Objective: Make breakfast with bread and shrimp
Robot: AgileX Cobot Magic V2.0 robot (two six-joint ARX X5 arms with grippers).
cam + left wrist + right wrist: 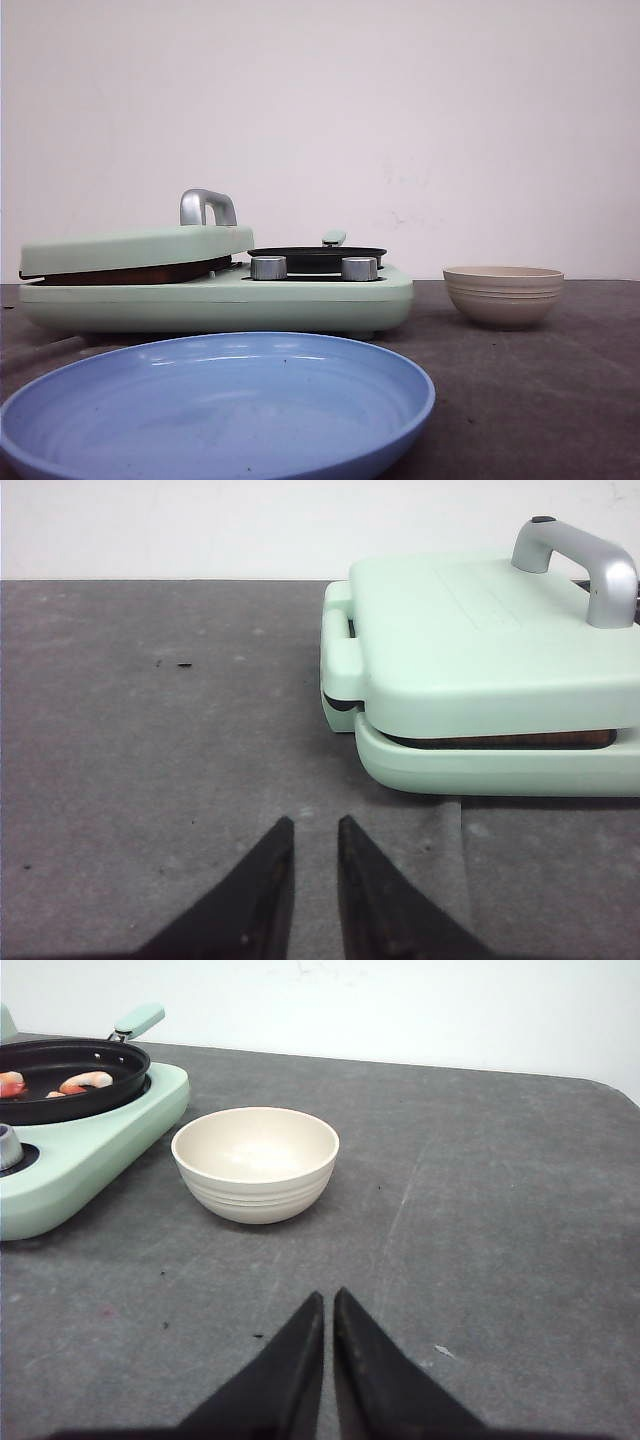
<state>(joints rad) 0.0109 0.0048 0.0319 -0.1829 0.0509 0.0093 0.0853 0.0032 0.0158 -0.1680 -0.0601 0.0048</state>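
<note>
Pink shrimp [85, 1081] lie in the black pan [60, 1075] of the mint-green breakfast maker [215, 295]. Its sandwich-press lid [480, 640] with a silver handle [585, 565] is down. The bread is hidden; only a thin brown strip [500, 740] shows in the gap under the lid. My left gripper [315, 825] hovers over the grey mat beside the press, slightly open with nothing between its fingers. Above the mat, short of a cream bowl [255, 1163], my right gripper [328, 1298] is shut and empty. Neither gripper shows in the front view.
A large blue plate [215, 400] sits at the table's front, before the breakfast maker. The cream bowl [503, 295] stands to the maker's right. Two silver knobs [268, 267] face forward under the pan. A white wall lies behind.
</note>
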